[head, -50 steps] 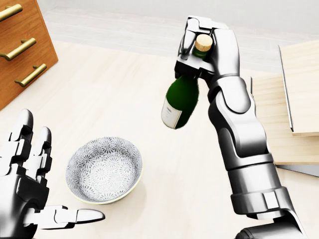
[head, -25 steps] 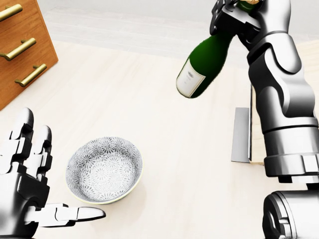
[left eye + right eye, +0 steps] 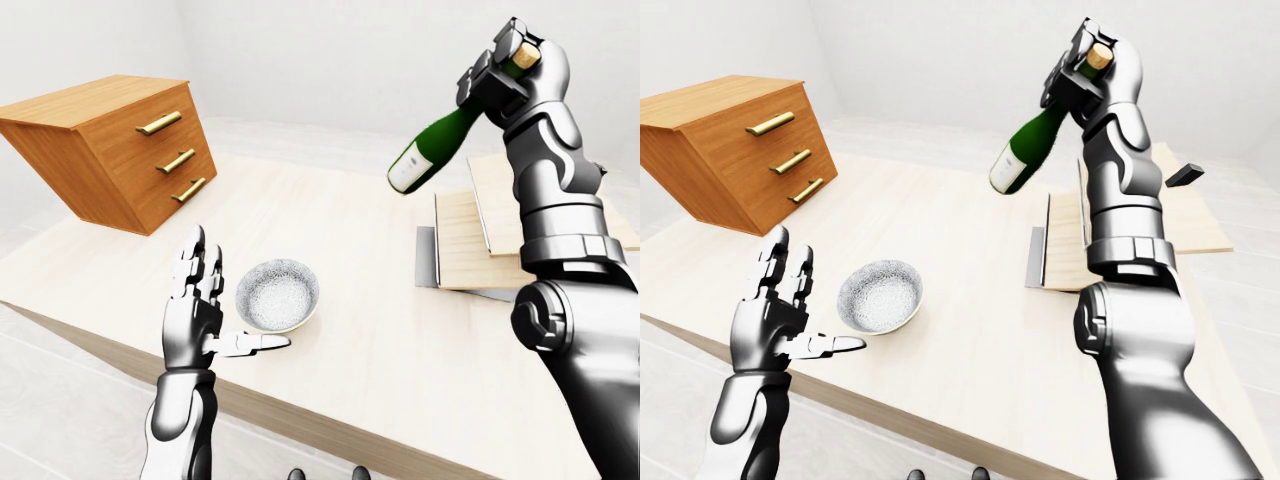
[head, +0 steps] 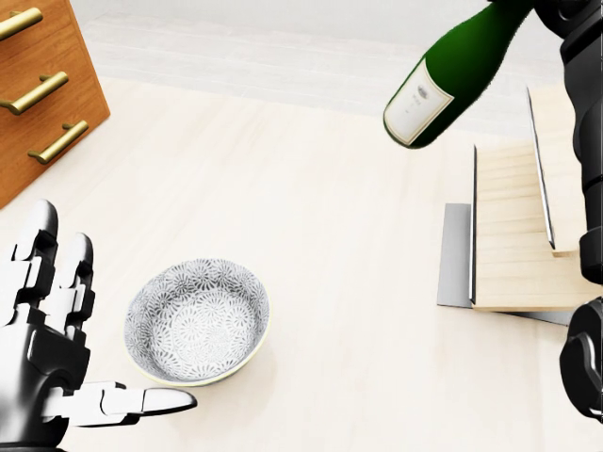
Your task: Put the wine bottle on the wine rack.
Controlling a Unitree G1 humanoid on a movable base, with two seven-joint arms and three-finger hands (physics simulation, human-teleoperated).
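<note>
Our right hand (image 3: 1092, 62) has its fingers (image 3: 478, 72) wrapped tight around the neck of the wine bottle (image 3: 432, 152), right under the cork, so the bottle hangs in the air and touches nothing else. Its long body slants down and to the left from the hand, with the white label at the low end. Below the bottle and a bit to the right in the left-eye view sits the wine rack (image 4: 513, 226), a stack of pale wood boards with a gray base, resting on the table (image 4: 311, 207). The bottle is up high, well above the rack, not yet on it. We think the next move means bringing the hand down and swinging the fat end over to the right, so the bottle lies along the boards. The right hand is the one near the rack. Our left hand (image 4: 52, 353) is far away at the lower left, open, fingers up and thumb out, holding nothing. Just beside it is a gray patterned bowl (image 4: 198, 322). A wooden drawer chest (image 3: 120, 148) sits at the far left.
</note>
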